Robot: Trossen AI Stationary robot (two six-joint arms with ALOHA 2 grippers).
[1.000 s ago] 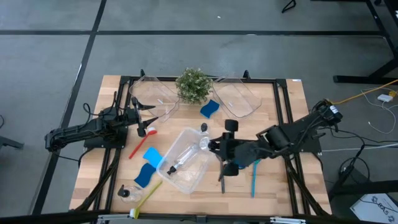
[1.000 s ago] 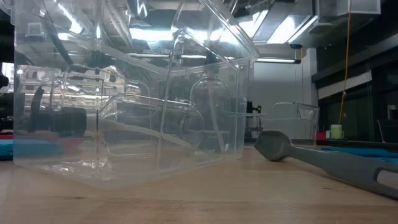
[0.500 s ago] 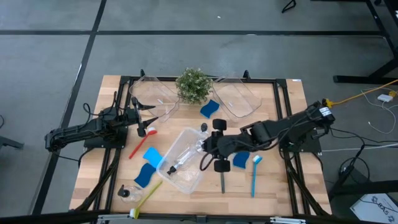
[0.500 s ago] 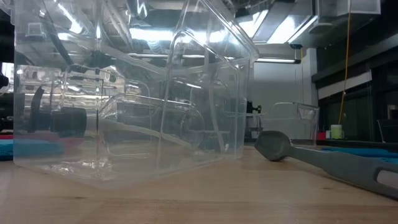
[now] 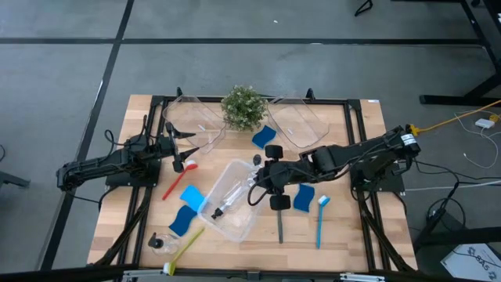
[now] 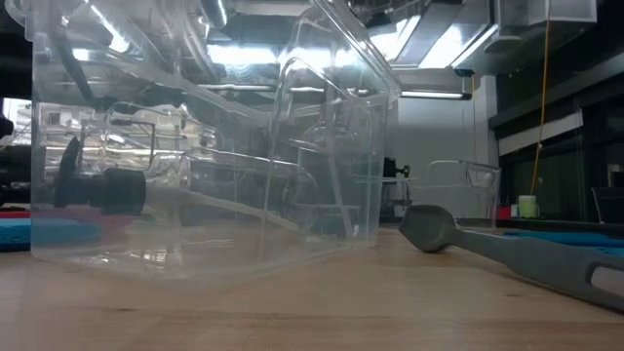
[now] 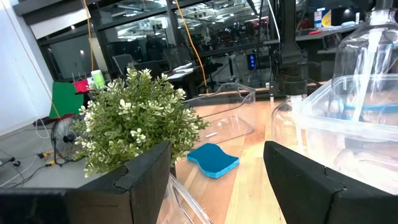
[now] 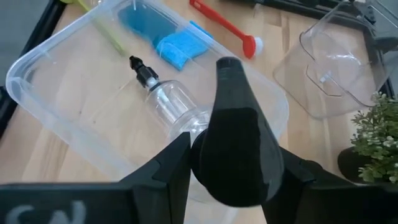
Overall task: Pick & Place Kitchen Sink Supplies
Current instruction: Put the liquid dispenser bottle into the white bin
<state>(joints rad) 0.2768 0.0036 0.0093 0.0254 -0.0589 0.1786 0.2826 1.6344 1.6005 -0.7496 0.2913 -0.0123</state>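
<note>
A large clear bin (image 5: 235,202) sits mid-table with one clear pump bottle (image 8: 163,94) lying in it. My right gripper (image 5: 258,182) reaches over the bin's right rim, shut on a second pump bottle. My left gripper (image 5: 177,153) hangs open and empty near the table's left side, by the head of the red brush (image 5: 177,180). Blue sponges (image 5: 264,136) (image 5: 192,196) (image 5: 304,200), a grey brush (image 5: 279,227), a blue brush (image 5: 321,219), and a yellow-green brush (image 5: 184,249) lie flat on the wood, and another pump bottle stands upright on it. My right gripper pinches the pump bottle's black top (image 8: 236,140) between its two fingers (image 8: 171,168). It comes from the table's right, slanting down. The clear body (image 8: 189,124) points away from the fingers into the bin; whether it rests on the bin floor does not show.
Two smaller clear bins (image 5: 196,121) (image 5: 299,121) and a potted plant (image 5: 243,108) stand along the far edge. A further black-topped bottle (image 5: 257,160) stands just beyond the big bin. In the low view the grey brush (image 6: 507,255) lies right of the bin (image 6: 214,146).
My right gripper has come down a little over the big bin's right rim, carrying the bottle. The blue sponge that the arm hid now shows. The big bin has shifted a little in the low view.
</note>
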